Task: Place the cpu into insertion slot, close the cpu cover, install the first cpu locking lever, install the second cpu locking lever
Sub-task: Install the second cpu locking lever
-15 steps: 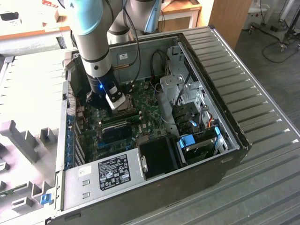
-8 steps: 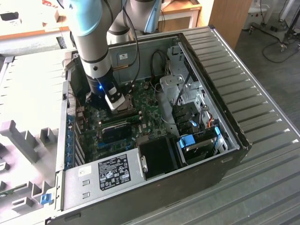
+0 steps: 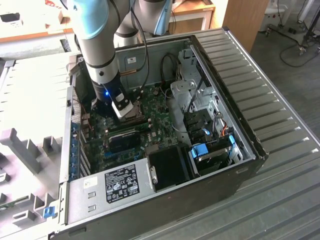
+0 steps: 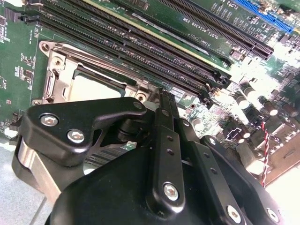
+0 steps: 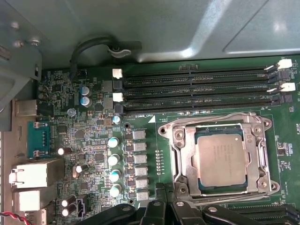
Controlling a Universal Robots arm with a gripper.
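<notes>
Working from my remote station, I log the items nearest the wrist first.

Item one: the gripper (image 4: 161, 101). Its black fingers (image 4: 165, 154) stand together, tips meeting in a narrow edge, nothing clamped between them. The tips sit low over the board at the near edge of the socket, in both wrist views; whether they touch the metal frame I cannot tell.

Item two: the cpu cover (image 5: 180, 159), a grey metal frame plate, lies flat down over the socket, its window showing the chip. In the first wrist view it lies just beyond the fingertips, the closed tips reaching the left end of its near edge.

Item three: the cpu (image 5: 221, 161), dull silver-tan, seated square in the insertion slot (image 5: 200, 185), whose dark border shows round the chip inside the cover's window. So placement looks done and the cover looks closed, by my judgement.

Item four: a thin locking lever (image 5: 213, 119) runs along the far edge of the cover, parallel to the memory slots; whether it is latched I cannot tell.

Item five: the long black memory slots (image 5: 197, 86), just beyond the socket.

Item six, farthest: the computer case (image 3: 250, 75) lying open on a ribbed table (image 3: 280, 200), the arm reaching down into it at the exterior view's left.
</notes>
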